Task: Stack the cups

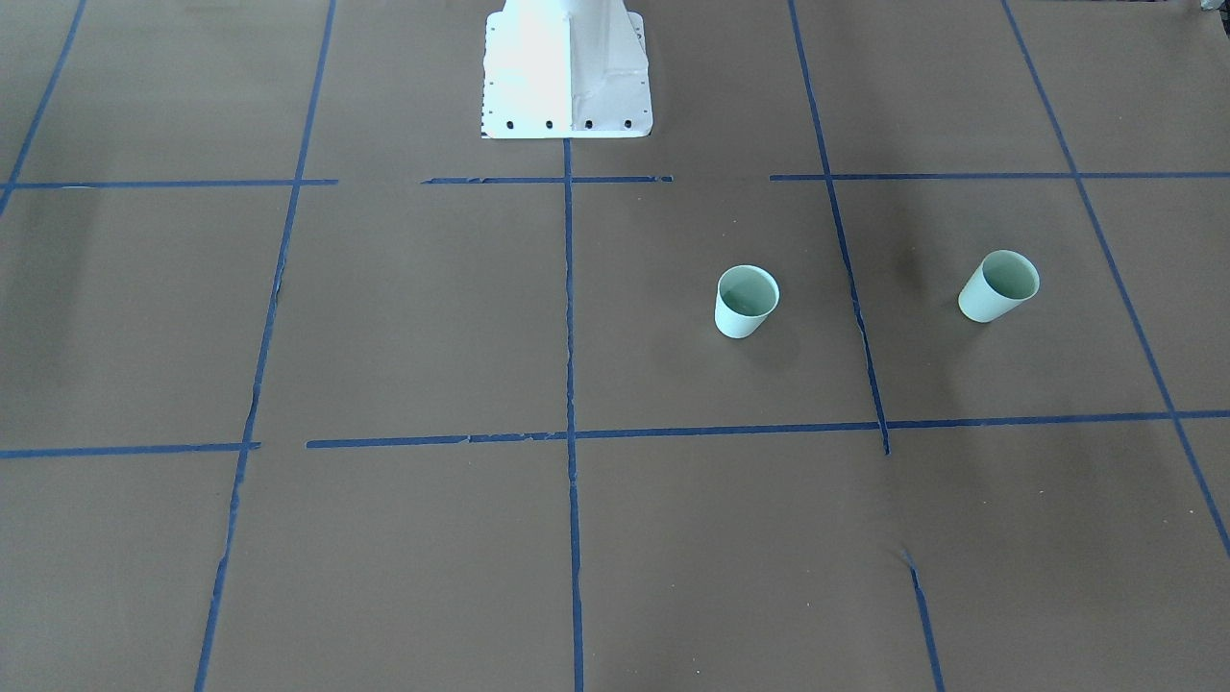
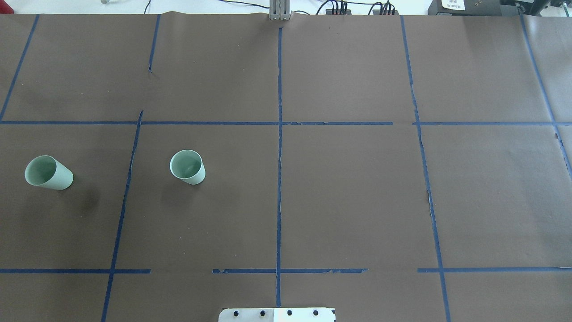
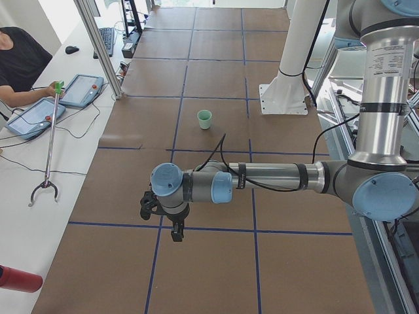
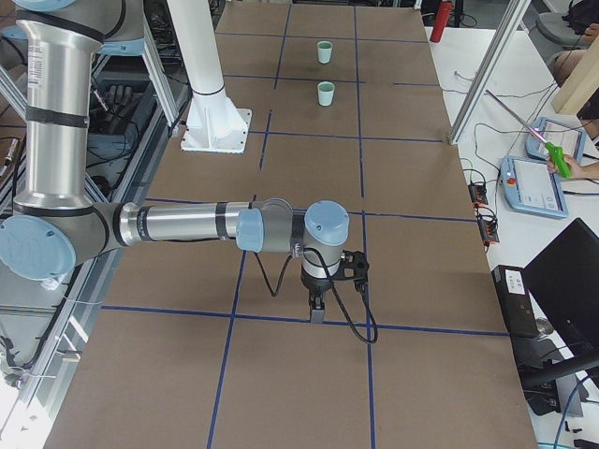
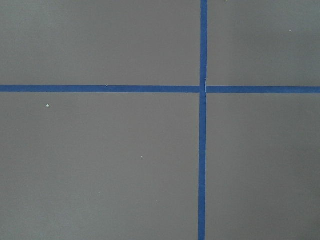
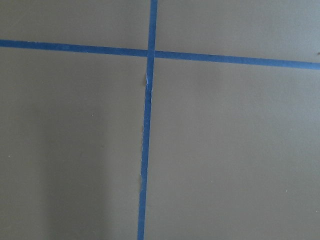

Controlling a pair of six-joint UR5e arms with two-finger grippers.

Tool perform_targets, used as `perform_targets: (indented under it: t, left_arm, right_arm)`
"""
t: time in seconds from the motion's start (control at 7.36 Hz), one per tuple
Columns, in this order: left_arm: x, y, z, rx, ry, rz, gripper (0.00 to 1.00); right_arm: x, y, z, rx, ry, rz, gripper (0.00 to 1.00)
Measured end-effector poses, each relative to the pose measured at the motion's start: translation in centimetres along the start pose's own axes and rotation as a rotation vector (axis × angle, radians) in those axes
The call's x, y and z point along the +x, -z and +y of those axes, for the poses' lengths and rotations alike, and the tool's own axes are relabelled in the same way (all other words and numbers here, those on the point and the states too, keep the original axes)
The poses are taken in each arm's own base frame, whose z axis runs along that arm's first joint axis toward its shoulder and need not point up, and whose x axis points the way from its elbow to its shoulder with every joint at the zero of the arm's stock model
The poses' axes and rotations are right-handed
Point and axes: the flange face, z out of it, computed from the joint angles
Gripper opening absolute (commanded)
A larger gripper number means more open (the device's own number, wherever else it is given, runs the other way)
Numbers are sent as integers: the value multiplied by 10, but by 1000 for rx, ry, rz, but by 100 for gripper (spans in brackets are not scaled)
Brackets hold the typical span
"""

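Note:
Two pale mint-green cups stand upright and apart on the brown table, on the robot's left half. One cup (image 2: 187,167) (image 1: 746,301) is nearer the middle. The other cup (image 2: 48,173) (image 1: 997,285) is near the left end. Both show far off in the exterior right view, the nearer one (image 4: 325,94) and the farther one (image 4: 324,51). The exterior left view shows only one cup (image 3: 205,119). My left gripper (image 3: 175,232) hangs over the table and shows only in that side view; my right gripper (image 4: 316,309) shows only in the exterior right view. I cannot tell whether either is open or shut.
Blue tape lines (image 2: 279,179) divide the brown table cover into squares. The robot's white base (image 1: 567,77) stands at the table's edge. An operator (image 3: 16,62) sits by control tablets (image 3: 82,88) with a grabber stick (image 3: 49,147) beside the table.

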Motion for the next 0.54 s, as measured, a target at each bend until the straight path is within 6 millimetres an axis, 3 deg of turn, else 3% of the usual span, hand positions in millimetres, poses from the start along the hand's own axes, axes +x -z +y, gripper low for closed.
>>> perform_targets:
  t: [0.54]
  left_arm:
    - [25,23,-10,47,-53,-1,100]
  right_arm:
    - [0,0,0,0,0,0,100]
